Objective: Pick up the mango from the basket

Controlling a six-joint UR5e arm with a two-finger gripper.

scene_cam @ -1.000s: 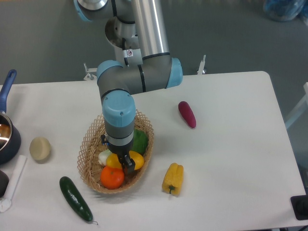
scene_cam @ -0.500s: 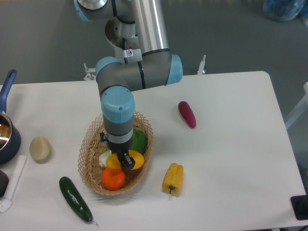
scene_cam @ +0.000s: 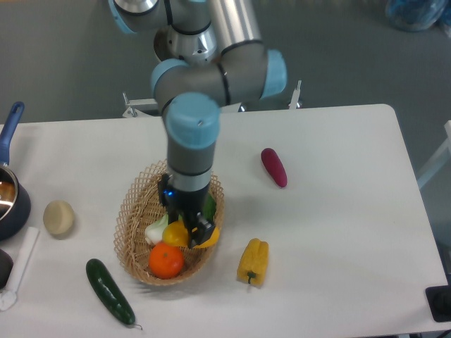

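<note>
The mango [scene_cam: 177, 234] is a yellow-orange oval, held between the fingers of my gripper [scene_cam: 193, 228], which is shut on it. It hangs over the right half of the woven wicker basket [scene_cam: 131, 210], a little above the other produce. A black finger [scene_cam: 201, 227] crosses the mango's middle and hides part of it. The arm comes down from the top of the view and covers the basket's far rim.
In the basket lie a round orange [scene_cam: 166, 260], a pale bulb [scene_cam: 155, 230] and a green vegetable [scene_cam: 209, 208]. On the table are a yellow bell pepper [scene_cam: 254, 261], a purple eggplant [scene_cam: 274, 167], a cucumber [scene_cam: 110, 291], a potato [scene_cam: 58, 217] and a pot [scene_cam: 10, 201] at the left edge.
The arm has risen and shifted right, and the wrist has turned. The mango has come up with the gripper, off the produce pile.
</note>
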